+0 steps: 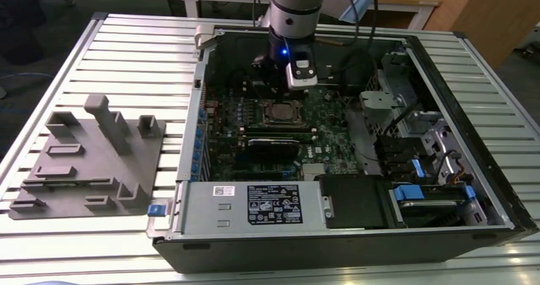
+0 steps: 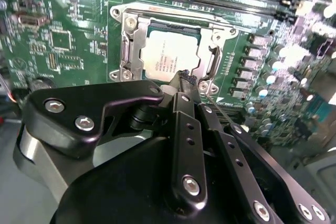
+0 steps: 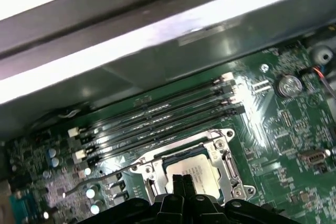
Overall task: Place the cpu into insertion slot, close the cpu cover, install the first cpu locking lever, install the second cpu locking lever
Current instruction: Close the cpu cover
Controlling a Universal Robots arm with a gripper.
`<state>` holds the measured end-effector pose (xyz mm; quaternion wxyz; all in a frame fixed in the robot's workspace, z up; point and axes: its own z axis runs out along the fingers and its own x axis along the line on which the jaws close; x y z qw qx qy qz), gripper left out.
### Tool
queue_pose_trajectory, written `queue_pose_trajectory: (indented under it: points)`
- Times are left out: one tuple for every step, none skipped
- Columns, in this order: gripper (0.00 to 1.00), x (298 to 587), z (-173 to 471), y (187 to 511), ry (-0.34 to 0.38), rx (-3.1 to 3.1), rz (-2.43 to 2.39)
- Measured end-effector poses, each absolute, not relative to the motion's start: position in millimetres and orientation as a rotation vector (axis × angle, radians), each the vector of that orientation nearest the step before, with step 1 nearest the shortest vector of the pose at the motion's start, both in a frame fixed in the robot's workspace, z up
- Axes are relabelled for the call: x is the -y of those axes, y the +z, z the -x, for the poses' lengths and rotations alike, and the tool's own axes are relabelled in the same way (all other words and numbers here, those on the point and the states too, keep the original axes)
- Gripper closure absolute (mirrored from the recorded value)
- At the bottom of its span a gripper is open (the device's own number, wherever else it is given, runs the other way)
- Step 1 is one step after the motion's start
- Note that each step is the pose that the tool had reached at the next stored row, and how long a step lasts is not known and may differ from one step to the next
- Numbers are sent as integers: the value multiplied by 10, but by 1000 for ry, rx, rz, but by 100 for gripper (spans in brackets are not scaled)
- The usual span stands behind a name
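The hand (image 1: 282, 97) hangs vertically over the motherboard (image 1: 333, 130) inside the open computer case (image 1: 337, 247), at the centre of the exterior view. In both wrist views its fingertips (image 2: 182, 85) are pressed together, gripping nothing, just above one edge of the cpu cover (image 2: 131, 51). The cpu (image 2: 170, 53) lies flat in the insertion slot (image 2: 176, 24) (cover frame lowered around it). A grey fixture block (image 1: 93, 158) sits on the desk (image 1: 126, 51) at the exterior view's left
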<state>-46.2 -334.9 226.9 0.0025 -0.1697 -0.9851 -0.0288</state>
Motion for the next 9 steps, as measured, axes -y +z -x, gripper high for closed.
queue_pose_trajectory:
  points:
    - [89,3349,463,2267,-91,3094,505]
    - [89,3349,463,2266,-90,3098,477]
    - [89,3349,463,2265,-90,3101,449]
    - [89,3349,462,2264,-90,3105,421]
    - [89,3349,463,2263,-90,3108,393]
    - [89,3349,463,2262,-90,3111,363]
    - [89,3349,463,2262,-90,3114,335]
    - [89,3349,463,2261,-90,3116,309]
    - [89,3349,463,2259,-90,3118,282]
